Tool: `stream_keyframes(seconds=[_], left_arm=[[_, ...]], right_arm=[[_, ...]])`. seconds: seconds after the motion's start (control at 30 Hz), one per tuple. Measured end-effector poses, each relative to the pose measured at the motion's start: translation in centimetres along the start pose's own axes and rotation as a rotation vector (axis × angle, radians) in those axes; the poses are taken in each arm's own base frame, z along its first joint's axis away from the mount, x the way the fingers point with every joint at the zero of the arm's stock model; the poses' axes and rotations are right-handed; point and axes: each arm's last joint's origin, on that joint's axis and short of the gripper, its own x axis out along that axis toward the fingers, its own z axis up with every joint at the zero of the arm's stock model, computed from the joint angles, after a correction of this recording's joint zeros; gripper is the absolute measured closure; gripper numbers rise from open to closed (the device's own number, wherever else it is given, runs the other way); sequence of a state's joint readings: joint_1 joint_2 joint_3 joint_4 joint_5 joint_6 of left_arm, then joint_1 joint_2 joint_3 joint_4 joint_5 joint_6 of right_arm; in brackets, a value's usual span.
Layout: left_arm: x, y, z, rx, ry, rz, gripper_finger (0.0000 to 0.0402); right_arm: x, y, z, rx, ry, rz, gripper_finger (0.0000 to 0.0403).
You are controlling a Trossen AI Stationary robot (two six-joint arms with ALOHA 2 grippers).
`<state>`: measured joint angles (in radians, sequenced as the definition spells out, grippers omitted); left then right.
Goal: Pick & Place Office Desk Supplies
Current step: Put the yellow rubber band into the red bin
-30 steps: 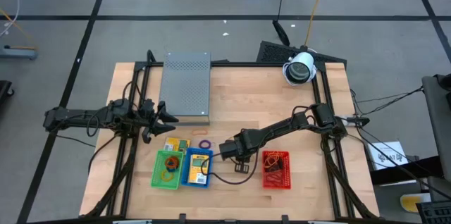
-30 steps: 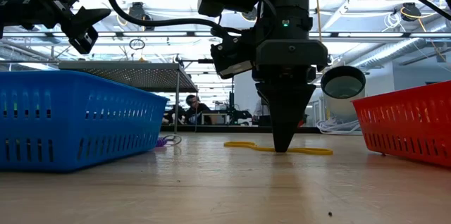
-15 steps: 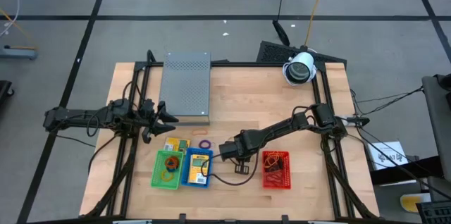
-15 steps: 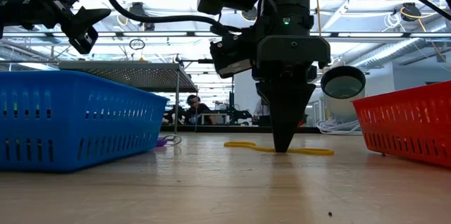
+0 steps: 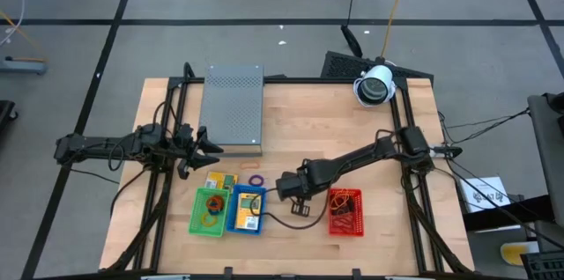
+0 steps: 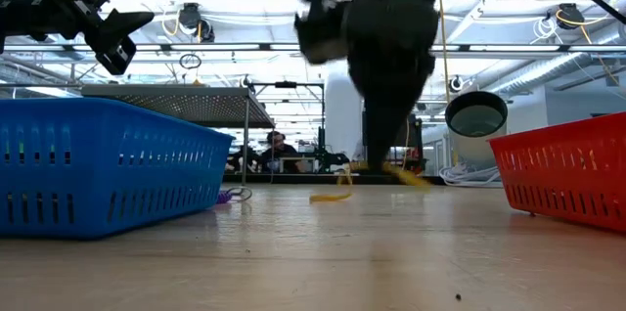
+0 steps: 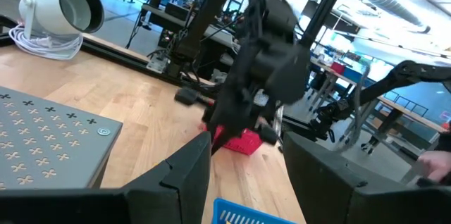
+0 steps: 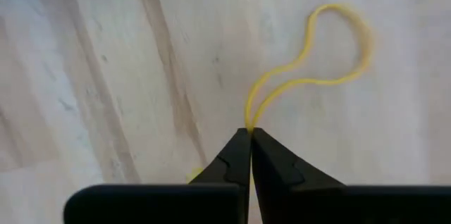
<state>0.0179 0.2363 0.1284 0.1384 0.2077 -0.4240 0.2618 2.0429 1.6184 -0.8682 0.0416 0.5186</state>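
So the right gripper (image 8: 249, 134) has its fingertips pinched tight together on a yellow rubber band (image 8: 318, 55), and the loop dangles from the tips over bare wood. In the low view that band (image 6: 337, 188) hangs off the table, one end drooping toward the boards. Going by the blue basket (image 5: 246, 210) as the landmark: the right gripper (image 5: 284, 188) sits just beside its right edge, between it and the red basket (image 5: 345, 211).

The blue basket has a yellow-orange packet (image 5: 248, 199) lying in it. Touching the blue basket's left side is the green basket (image 5: 210, 212), with orange rubber-band loops (image 5: 211, 205) inside. Another yellow-orange packet (image 5: 218, 180) lies on the table just behind those two baskets, and a purple rubber band (image 5: 256, 180) lies flat on the wood right behind the blue basket. The right arm's thin dark cable (image 5: 286, 221) loops in the air above the table and over the blue basket.

The left gripper (image 5: 210, 145) hovers well behind and to the left of the blue basket, right next to the grey perforated box (image 5: 233, 108), with its fingers (image 7: 181, 176) spread apart and nothing between them. A white round lamp (image 5: 375, 85) sits at the far right corner of the table (image 5: 317, 130).
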Motion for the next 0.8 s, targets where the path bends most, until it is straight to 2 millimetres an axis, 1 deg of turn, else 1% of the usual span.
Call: stream_keyframes(seconds=[0.1,0.2,0.27,0.33,0.47,0.63,0.7,0.8], left_arm=[[0.0,0.0,0.0,0.000,0.000,0.000,0.0215],[0.0,0.0,0.0,0.000,0.000,0.000,0.0215],[0.0,0.0,0.0,0.000,0.000,0.000,0.0215],[0.0,0.0,0.0,0.000,0.000,0.000,0.0215],[0.0,0.0,0.0,-0.001,0.000,0.000,0.0215],[0.0,0.0,0.0,-0.001,0.000,0.000,0.0215],[0.0,0.0,0.0,0.000,0.000,0.000,0.0215],[0.0,0.0,0.0,0.000,0.000,0.000,0.0215]], right_arm=[[-2.0,0.0,-0.1,-0.019,-0.058,-0.007,0.0402],[-4.4,0.3,-0.5,-0.031,-0.129,-0.009,0.0402],[-6.2,0.5,-1.3,-0.043,-0.177,-0.002,0.0403],[-7.9,0.5,-2.6,-0.056,-0.221,-0.001,0.0403],[-11.4,0.2,-6.4,-0.067,-0.312,0.029,0.0403],[-15.4,-0.5,-12.9,-0.080,-0.427,0.115,0.0403],[-16.4,-0.7,-15.5,-0.099,-0.469,0.152,0.0403],[-17.0,-1.2,-18.6,-0.131,-0.506,0.191,0.0403]])
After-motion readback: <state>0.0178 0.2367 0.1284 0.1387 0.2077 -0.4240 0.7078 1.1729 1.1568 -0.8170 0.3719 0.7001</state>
